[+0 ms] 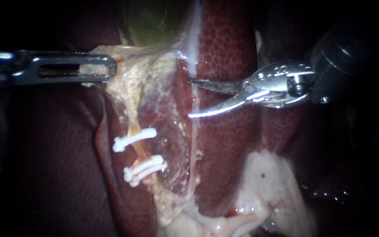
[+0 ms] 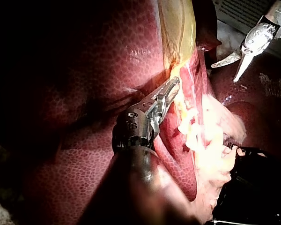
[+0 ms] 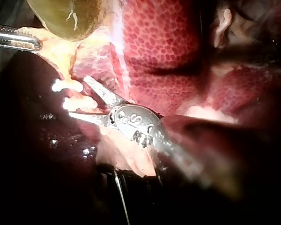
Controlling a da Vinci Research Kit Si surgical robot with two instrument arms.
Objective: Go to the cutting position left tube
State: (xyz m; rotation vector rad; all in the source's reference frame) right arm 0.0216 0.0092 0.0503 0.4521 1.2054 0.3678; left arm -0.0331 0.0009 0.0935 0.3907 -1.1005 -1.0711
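White plastic clips are marking the target. The upper clip (image 1: 134, 139) and the lower clips (image 1: 144, 169), a close pair, are sitting across the left tube (image 1: 140, 151), a thin orange-tan strand running down the pale tissue (image 1: 123, 83) beside the liver (image 1: 229, 39). A bare stretch of tube is showing btwn the upper clip and the pair, prob. the cutting spot.

The left instrument (image 1: 110, 69) is reaching in w/ its slotted jaws pressed together on the pale tissue just below the gallbladder (image 1: 154, 17), pinching it. The left wrist view is showing them closed on that yellowish flap too. It seems to be drawing the flap sideways so the tube is lying stretched and straight, w/ room btwn the clips for blades.

The right instrument (image 1: 188, 98) is hanging over the liver, above and to the right of the clips and apart from the tube. Its two curved, blade-like jaws are spread wide w/ nothing btwn them, tips pointing at the tissue sheet. They are prob. spread so they can straddle the tube on arrival w/o a further opening move.

Judgement: the approach is not yet done. The jaws need to be going down and across to the gap btwn the clips, one blade each side of the tube. Risks are snagging the whitish strand (image 1: 194, 145) running down just below the tips, or nudging a clip loose.
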